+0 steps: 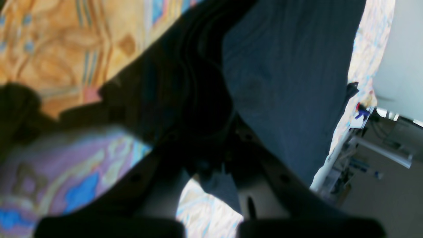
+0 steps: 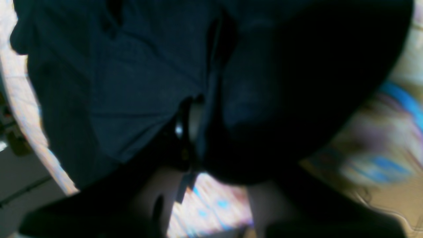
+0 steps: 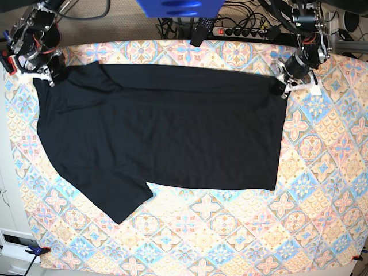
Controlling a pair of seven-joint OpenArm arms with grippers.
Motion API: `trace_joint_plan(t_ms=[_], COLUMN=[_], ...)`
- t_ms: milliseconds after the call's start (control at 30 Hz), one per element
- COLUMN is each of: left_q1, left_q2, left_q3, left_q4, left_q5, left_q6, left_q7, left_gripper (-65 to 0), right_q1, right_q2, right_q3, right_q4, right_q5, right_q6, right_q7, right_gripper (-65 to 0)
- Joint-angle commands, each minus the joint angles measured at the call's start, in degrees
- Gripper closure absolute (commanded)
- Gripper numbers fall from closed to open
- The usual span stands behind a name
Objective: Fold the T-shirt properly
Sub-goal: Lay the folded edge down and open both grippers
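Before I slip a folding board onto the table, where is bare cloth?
Bare tablecloth runs along the near edge below the T-shirt and down the strip by its hem. The far corners are crowded by both grippers.

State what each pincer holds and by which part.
Left pincer is shut on the T-shirt at its far corner on the base view's right. Right pincer is at the opposite far corner, cloth between its jaws; grip not clear.

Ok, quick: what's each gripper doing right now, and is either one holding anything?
Left gripper: shut on the plain black cloth T-shirt.
Right gripper: at the T-shirt's far corner; open or shut cannot be told.
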Motion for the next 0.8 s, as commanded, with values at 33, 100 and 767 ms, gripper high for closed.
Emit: trace_joint_plan(t_ms=[33, 100, 767], left_q1=[2.7, 5.1, 13.0], left_q2=[-0.8, -0.8, -2.0], left_q3=[-0.5, -0.6, -3.8], left_q4=[2.8, 4.9, 9.7], left_q5=[-0.6, -0.6, -0.7], left_q6=[-0.5, -0.5, -0.5], left_q7=[0.8, 1.8, 7.4], left_gripper=[-0.3, -0.3, -38.9], right_q1=[-2.3, -4.6, -9.9], right_q2=[1.2, 1.2, 1.2], right_q3=[0.5, 0.5, 1.4], right_q4=[3.9, 6.1, 11.7], right_q5=[0.7, 0.7, 0.7], right_q6=[0.3, 0.3, 0.3], right_q7=[0.7, 0.7, -4.2], right_gripper=[-7.3, -7.4, -37.5])
